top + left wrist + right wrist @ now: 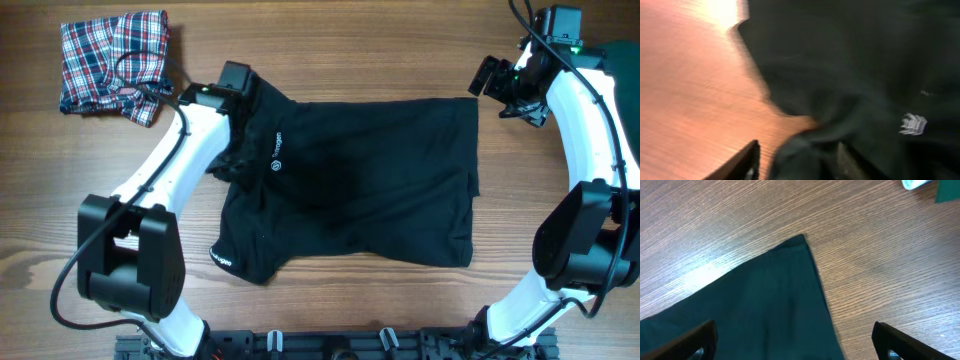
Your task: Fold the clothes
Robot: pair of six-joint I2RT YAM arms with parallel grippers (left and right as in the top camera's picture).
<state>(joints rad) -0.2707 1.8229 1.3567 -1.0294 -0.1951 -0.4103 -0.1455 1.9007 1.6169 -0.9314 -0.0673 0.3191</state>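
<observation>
The clothes: a large black shirt with small white logos lies spread across the middle of the table, its left part bunched. My left gripper is at the shirt's upper left edge. In the left wrist view its jaws stand apart, and a fold of black cloth lies below the empty left gripper. My right gripper hovers by the shirt's upper right corner. In its own view the right gripper is wide open above the cloth, holding nothing.
A crumpled red-blue-white plaid garment lies at the far left of the wooden table, with a black cable across it. A green thing and a pale one show at the right wrist view's top right edge.
</observation>
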